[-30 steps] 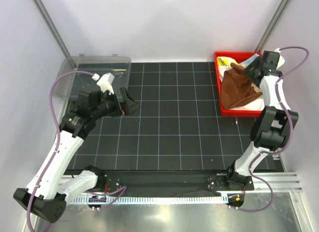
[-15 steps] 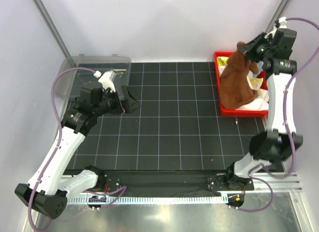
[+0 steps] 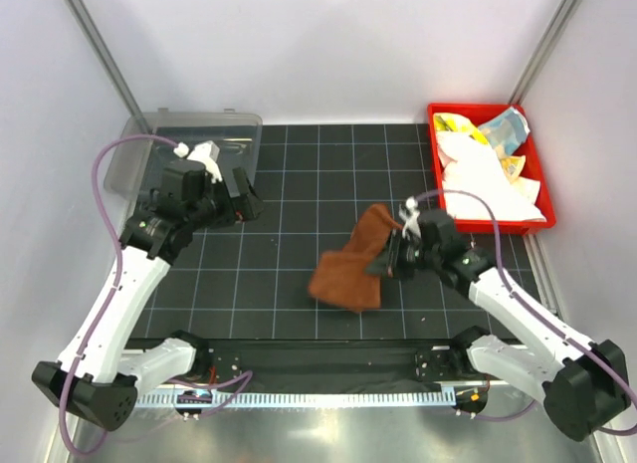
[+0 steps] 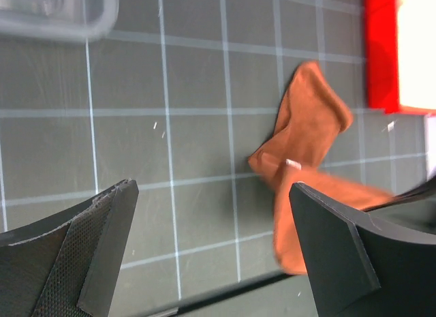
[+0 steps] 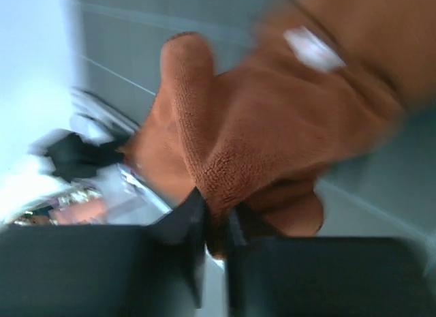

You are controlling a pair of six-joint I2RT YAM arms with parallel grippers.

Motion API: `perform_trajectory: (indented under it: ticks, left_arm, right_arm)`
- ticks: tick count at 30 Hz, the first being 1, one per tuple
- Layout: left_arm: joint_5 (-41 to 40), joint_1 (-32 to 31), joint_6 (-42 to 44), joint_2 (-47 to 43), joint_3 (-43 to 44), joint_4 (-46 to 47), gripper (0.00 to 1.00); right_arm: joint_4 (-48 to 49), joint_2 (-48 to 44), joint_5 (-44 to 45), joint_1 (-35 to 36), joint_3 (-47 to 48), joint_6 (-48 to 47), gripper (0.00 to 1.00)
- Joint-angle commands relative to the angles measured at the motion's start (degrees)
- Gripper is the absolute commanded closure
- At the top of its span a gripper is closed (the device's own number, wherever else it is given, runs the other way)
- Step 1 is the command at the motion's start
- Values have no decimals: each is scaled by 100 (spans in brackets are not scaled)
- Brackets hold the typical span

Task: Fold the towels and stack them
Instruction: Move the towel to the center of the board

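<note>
- The brown towel (image 3: pixel 346 274) is held over the middle of the desk (image 3: pixel 299 174), well apart from the red tray (image 3: pixel 436 169), probably because there is room there to spread and fold it.
- The right jaws are clamped tight on a bunched fold of it, and the rest is left hanging towards the desk.
- The left jaws are spread wide and empty, aimed at the towel, seemingly ready for a free corner.
- The white towel (image 3: pixel 483 179) and the others are left heaped in the tray.
</note>
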Motion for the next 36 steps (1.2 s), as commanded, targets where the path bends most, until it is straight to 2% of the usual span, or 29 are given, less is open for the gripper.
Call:
perform_trajectory:
  ticks: [1, 2, 3, 4, 5, 7, 10, 12, 13, 14, 16, 20, 22, 25, 30, 36]
  left_arm:
    - [121, 17, -66, -28, -391, 6, 1]
    - [147, 8, -31, -11, -444, 15, 2]
    - [165, 8, 39, -11, -479, 32, 2]
    - [261, 8, 83, -2, -549, 137, 2]
    - [305, 8, 92, 33, -568, 199, 2]
    - [446, 8, 75, 147, -611, 505, 3]
    - [736, -36, -39, 629, -498, 832, 6]
    - [851, -193, -66, 1172, -139, 998, 9]
    - [851, -264, -74, 1367, -137, 1104, 9]
    - [894, -334, -75, 1543, -7, 1235, 9]
    - [1219, -562, 56, 2132, 187, 1789, 11]
    - [974, -993, 443, 3352, 1196, 2028, 15]
    - [938, -1108, 497, 4150, 1891, 2019, 19]
    - [1027, -1284, 523, 4856, 2639, 1940, 25]
    - [860, -1661, 585, 5973, 3150, 1870, 32]
    - [1009, -2092, 567, 6703, 3343, 1843, 32]
  right_arm:
    - [89, -659, 381, 208, -880, 427, 77]
    - [-60, -792, 443, 199, -943, 401, 66]
    - [-488, -915, 774, 199, -848, 279, 60]
    - [-701, -1108, 969, 199, -716, 208, 47]
    - [-894, -1162, 1171, 199, -549, 164, 41]
    - [-1291, -1058, 1874, 199, 83, -20, 35]
    - [-1240, -593, 2936, 199, 717, -563, 35]
    - [-1178, 545, 3664, 121, 1120, -968, 42]
    - [-1178, 551, 3791, 42, 1270, -970, 42]
    - [-1230, 1169, 3853, -37, 1402, -979, 45]
    - [-1187, 1499, 3557, -353, 1457, -795, 46]
    - [-335, 1518, 3143, -635, 745, -312, 46]
    - [-299, 1475, 3115, -671, 595, -319, 46]
    - [-342, 1116, 3027, -671, 314, -355, 47]
    - [79, 526, 3265, -680, -371, 31, 47]
    - [0, 288, 3308, -680, -363, 32, 46]
